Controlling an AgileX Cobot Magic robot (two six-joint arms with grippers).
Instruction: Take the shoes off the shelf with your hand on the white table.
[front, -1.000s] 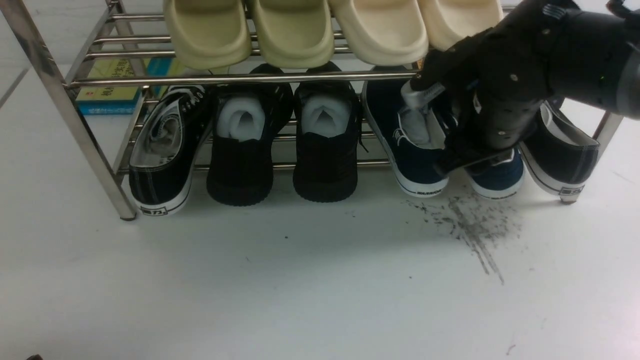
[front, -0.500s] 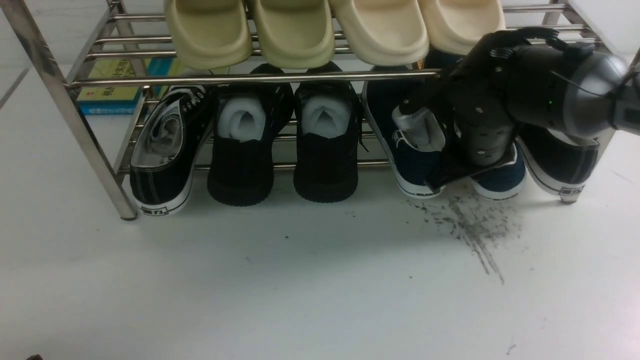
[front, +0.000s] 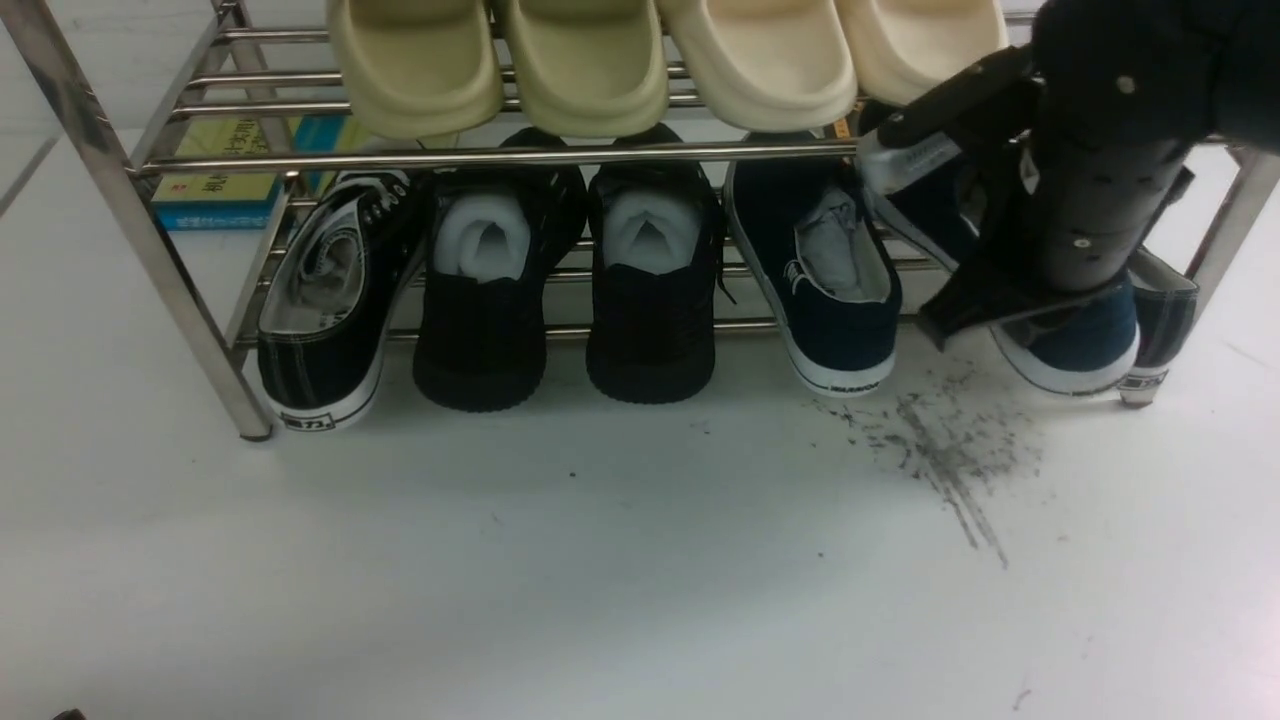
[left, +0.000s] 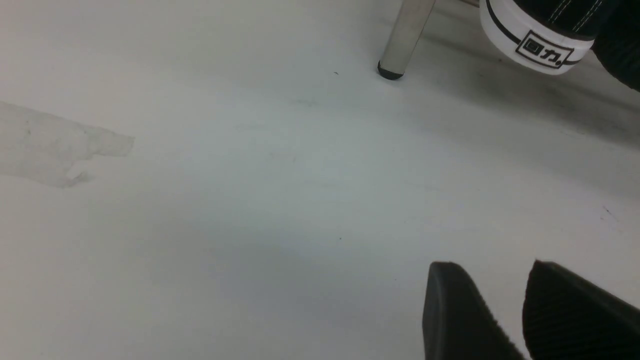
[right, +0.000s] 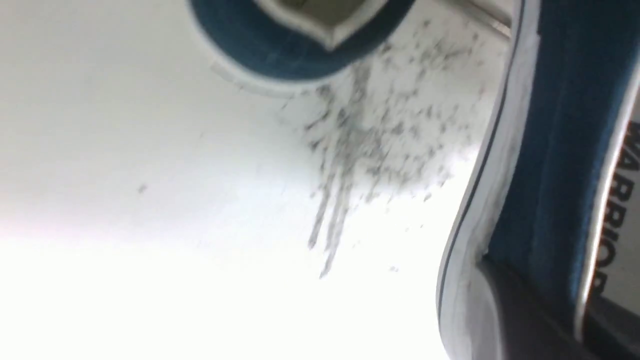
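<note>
On the lower tier of the steel shelf sits the left navy shoe, its heel over the white table. My right gripper, the black hand, is shut on the right navy shoe and holds it tilted at the shelf's right end. In the right wrist view a dark finger presses the side wall of this shoe, which shows a "WARRIOR" insole. The other shoe's heel is beyond. My left gripper is open over bare table, with nothing between its fingers.
Cream slides fill the top tier. A black lace-up sneaker and two black knit shoes take the lower left. Another sneaker sits behind the held shoe. A book lies behind the shelf. Dark scuffs mark the table.
The hand has closed on the right navy shoe and swung it right and slightly up, away from its mate. The left navy shoe stays put, now uncovered.
</note>
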